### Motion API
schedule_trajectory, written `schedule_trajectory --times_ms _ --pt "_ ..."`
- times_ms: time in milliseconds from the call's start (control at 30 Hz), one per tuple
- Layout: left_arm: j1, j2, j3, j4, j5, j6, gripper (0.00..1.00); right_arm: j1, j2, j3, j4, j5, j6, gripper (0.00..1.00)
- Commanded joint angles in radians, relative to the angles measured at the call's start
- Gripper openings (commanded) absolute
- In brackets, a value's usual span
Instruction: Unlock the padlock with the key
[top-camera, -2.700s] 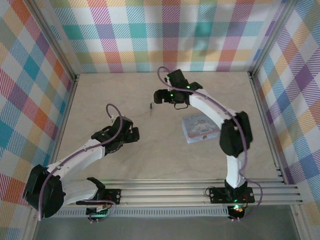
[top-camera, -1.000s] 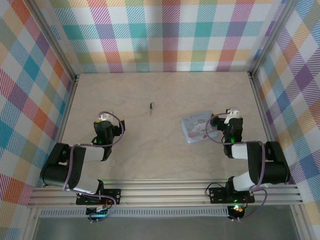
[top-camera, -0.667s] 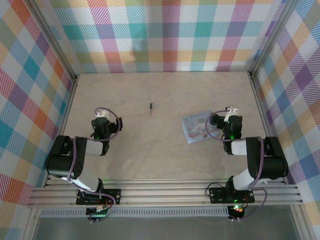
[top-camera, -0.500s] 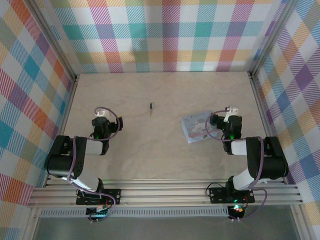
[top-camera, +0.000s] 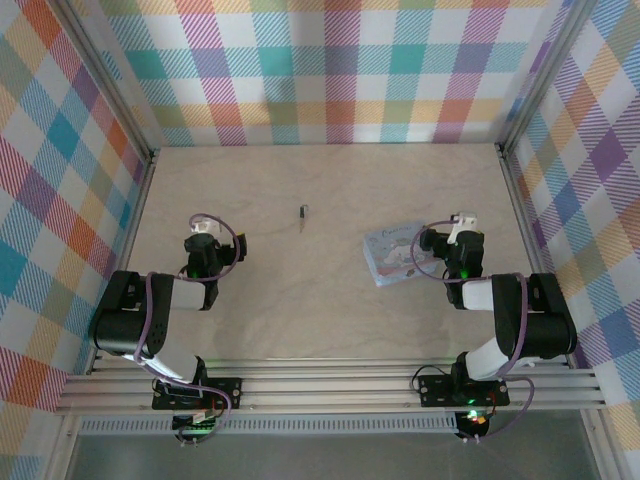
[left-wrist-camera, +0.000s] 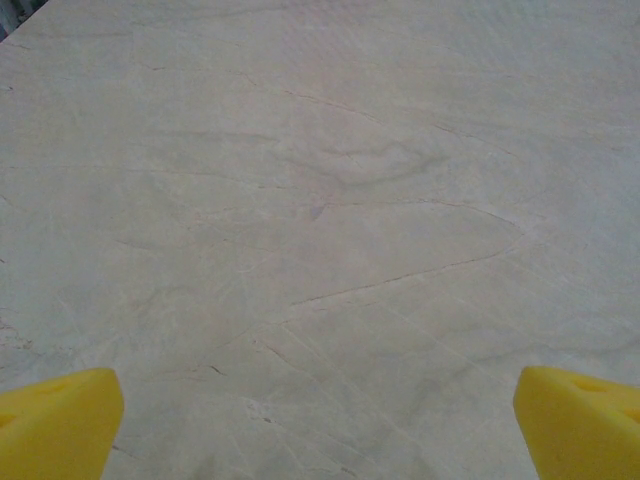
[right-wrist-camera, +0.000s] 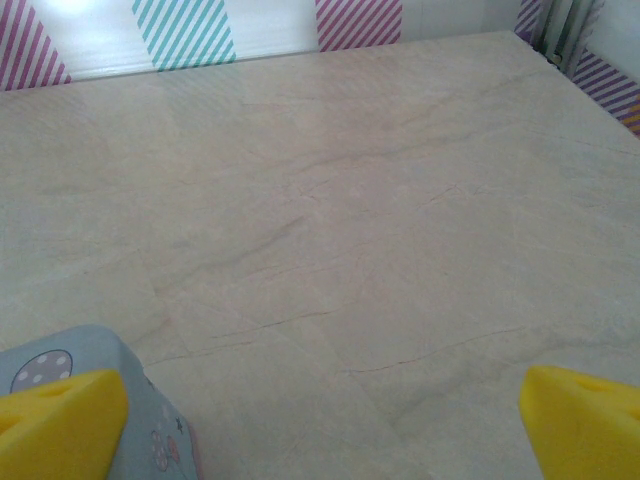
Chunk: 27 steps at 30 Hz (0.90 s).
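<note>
The key (top-camera: 303, 213), lying 12-to-6, sits at 3 o'clock from the nearer left gripper (top-camera: 203, 230), which is wide and empty like the right gripper (top-camera: 461, 226).

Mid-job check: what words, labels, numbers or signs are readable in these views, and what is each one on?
No text is readable in these views.
light-blue box: faint pinkish and dark printed marks on its face, too blurred to read as lettering.
key: too small to show any stamp or number.
plaid walls and table: pattern and grain, no writing.
</note>
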Motion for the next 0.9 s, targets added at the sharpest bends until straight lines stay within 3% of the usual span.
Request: schedule_trajectory --times_ms 0,867 --pt "0.006 -0.001 0.014 0.002 0.009 -0.016 1.0 0.005 0.006 0.014 -0.009 -0.005 -0.009 1.0" --pt "0.006 0.0 0.015 -0.001 0.01 -0.017 1.0 0.009 0.011 0.024 -0.019 -0.042 -0.027 1.0"
